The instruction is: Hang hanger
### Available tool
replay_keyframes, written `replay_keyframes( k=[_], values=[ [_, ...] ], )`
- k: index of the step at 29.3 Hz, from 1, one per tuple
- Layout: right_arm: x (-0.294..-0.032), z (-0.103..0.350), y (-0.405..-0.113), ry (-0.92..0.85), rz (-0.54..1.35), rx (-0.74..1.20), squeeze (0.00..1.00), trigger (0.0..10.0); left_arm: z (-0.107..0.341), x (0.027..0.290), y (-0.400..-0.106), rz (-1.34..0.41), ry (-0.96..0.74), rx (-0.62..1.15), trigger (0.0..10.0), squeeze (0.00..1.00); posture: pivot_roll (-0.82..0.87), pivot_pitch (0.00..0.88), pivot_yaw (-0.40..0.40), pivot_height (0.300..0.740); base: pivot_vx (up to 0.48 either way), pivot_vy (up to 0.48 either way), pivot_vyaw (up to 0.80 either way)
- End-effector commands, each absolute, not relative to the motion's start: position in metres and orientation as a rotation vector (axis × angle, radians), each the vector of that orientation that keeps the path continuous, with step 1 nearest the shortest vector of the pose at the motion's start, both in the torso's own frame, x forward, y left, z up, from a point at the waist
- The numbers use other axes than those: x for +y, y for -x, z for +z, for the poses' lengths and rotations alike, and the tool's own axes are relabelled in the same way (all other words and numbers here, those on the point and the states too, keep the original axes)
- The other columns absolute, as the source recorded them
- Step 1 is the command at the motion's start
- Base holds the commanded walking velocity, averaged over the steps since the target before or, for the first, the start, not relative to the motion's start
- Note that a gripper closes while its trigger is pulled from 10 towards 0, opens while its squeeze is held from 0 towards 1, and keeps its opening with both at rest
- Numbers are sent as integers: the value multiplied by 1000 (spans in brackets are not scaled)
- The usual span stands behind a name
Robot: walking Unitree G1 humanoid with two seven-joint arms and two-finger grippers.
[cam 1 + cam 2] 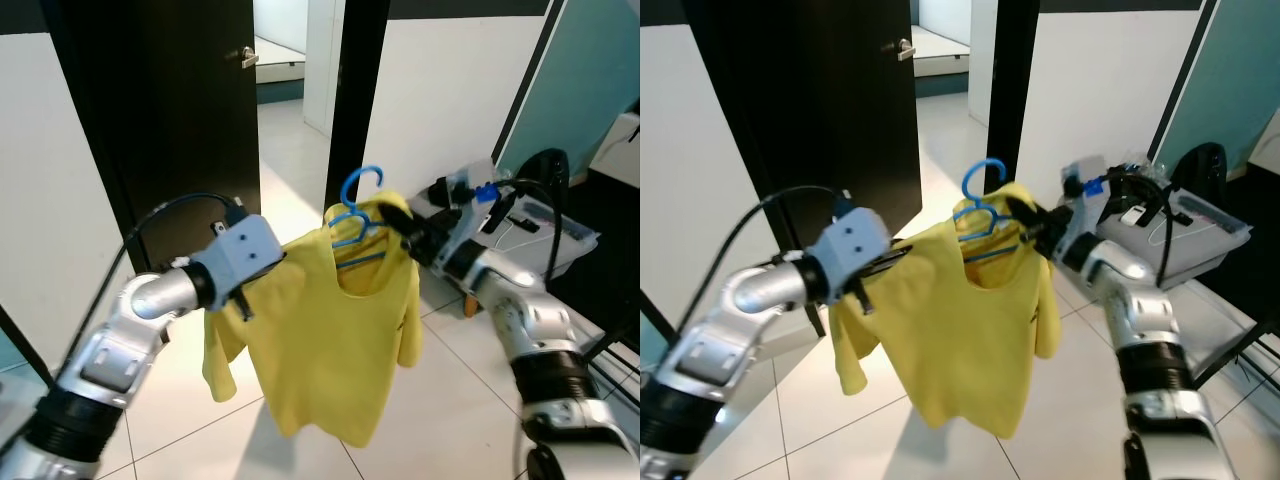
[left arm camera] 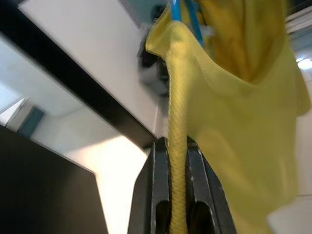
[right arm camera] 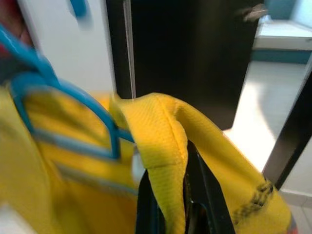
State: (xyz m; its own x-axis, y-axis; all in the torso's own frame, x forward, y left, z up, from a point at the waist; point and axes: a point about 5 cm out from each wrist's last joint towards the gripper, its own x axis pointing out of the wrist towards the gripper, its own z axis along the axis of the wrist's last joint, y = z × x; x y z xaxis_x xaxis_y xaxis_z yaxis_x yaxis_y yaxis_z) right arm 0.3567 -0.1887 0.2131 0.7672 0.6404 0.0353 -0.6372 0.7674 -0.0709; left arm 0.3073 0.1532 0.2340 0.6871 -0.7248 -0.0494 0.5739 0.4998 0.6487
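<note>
1. While carried in mid-air between both arms, bright yellow knit T-shirt (image 1: 335, 340) draped on thin blue plastic hanger (image 1: 357, 215), hook up, well above the white tiled floor (image 1: 290, 160).
2. Left gripper (image 2: 178, 195) pinched tight on 1 shoulder seam; right gripper (image 3: 178, 195) clamped on the other shoulder.
3. Gripping cloth only, so probably risking the hanger sliding out or tilting if 1 arm pulls harder.
</note>
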Motion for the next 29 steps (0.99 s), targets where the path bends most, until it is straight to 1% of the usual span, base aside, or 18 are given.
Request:
replay_keyframes(
  k=[1,3,4,5,6,10,13,14,17,18,19,20,24,27,29],
  values=[
    [-197,210,-354,158,705,-37,0,4627,247,160,-297,-870,-665,-291,10000,0,24,0,-50,740,0,0,0],
    [-197,210,-354,158,705,-37,0,4627,247,160,-297,-870,-665,-291,10000,0,24,0,-50,740,0,0,0],
    [-208,209,-351,251,704,-1,0,9451,254,164,-289,-949,-639,-288,10000,0,22,0,-48,740,0,0,0],
    [-215,209,-350,308,707,23,0,10000,259,166,-283,-1012,-626,-284,10000,0,22,0,-47,740,0,0,0],
    [-219,209,-349,340,710,37,0,10000,261,166,-280,-1049,-618,-281,10000,0,22,0,-47,740,0,0,0],
    [-219,211,-348,344,715,37,0,10000,263,165,-280,-1060,-612,-286,10000,0,20,0,-44,740,0,0,0],
    [-212,216,-349,293,723,1,0,10000,263,160,-282,-1055,-603,-300,10000,0,13,0,-41,740,0,0,0],
    [-205,220,-348,252,749,-31,376,10000,260,155,-282,-1068,-587,-307,10000,0,12,0,-41,740,0,0,0],
    [-200,222,-347,226,769,-52,376,10000,258,151,-281,-1080,-576,-311,10000,0,12,0,-41,740,0,0,0],
    [-195,227,-347,195,797,-85,894,10000,254,147,-280,-1109,-562,-307,10000,0,9,0,-42,740,0,0,0],
    [-195,227,-347,195,797,-85,894,10000,254,147,-280,-1109,-562,-307,10000,0,9,0,-42,740,0,0,0],
    [-190,234,-346,159,825,-121,1000,10000,250,144,-278,-1136,-559,-295,10000,0,7,0,-42,740,0,0,0],
    [-186,241,-345,132,855,-153,1000,10000,247,143,-277,-1154,-553,-285,10000,0,7,0,-43,740,0,0,0],
    [-174,255,-330,118,1043,-203,1000,10000,241,145,-280,-1149,-558,-258,10000,0,7,0,-43,740,0,0,0],
    [-174,255,-330,118,1043,-203,1000,10000,241,145,-280,-1149,-558,-258,10000,0,7,0,-43,740,0,0,0]
  ],
)
